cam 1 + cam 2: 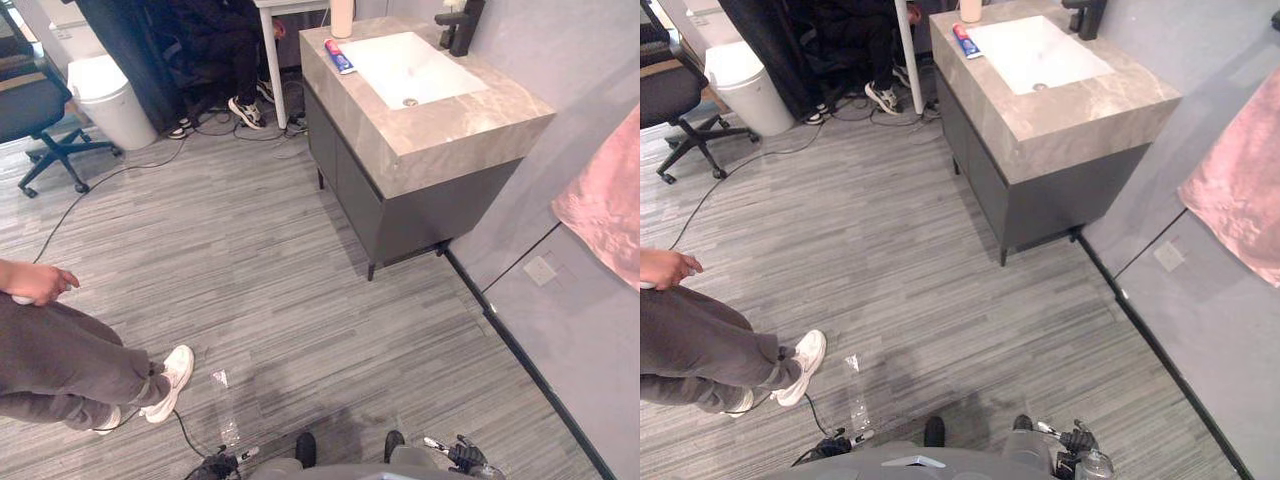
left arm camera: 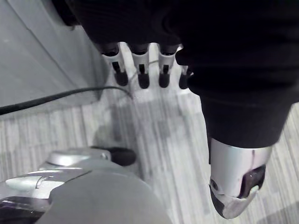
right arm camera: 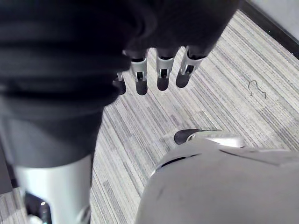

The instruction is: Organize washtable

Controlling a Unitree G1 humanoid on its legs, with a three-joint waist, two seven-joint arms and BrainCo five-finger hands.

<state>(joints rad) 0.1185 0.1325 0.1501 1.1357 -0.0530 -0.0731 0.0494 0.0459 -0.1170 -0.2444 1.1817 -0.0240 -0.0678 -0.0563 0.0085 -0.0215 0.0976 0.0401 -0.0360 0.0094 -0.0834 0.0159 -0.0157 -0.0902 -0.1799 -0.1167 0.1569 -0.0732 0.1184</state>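
Nearest, the left hand (image 2: 163,70) hangs low over the striped grey floor (image 1: 260,260). Its fingers (image 2: 120,70) are straight and slightly spread, its thumb (image 2: 236,186) stands apart, and it holds nothing. The right hand (image 3: 161,70) hangs the same way, its fingers (image 3: 187,67) extended over the floor, touching nothing.

On the robot's left a person stands in grey trousers (image 1: 60,365) and two white shoes (image 1: 170,378), one hand (image 1: 35,282) closed around something small and white.

Further ahead on the right, the washtable (image 1: 450,130), a stone top on a dark cabinet, stands against the wall. One pink towel (image 1: 605,200) hangs on the wall nearer than it. The top holds one white basin (image 1: 375,55), and one red-and-blue tube (image 1: 339,56) lies just beside the basin's left edge. One pale cup (image 1: 342,15) stands behind the tube, and one black faucet (image 1: 460,25) stands at the far right corner.

Farthest, on the left, are one office chair (image 1: 40,110), one white toilet (image 1: 110,100) and a seated person's two shoes (image 1: 245,110).
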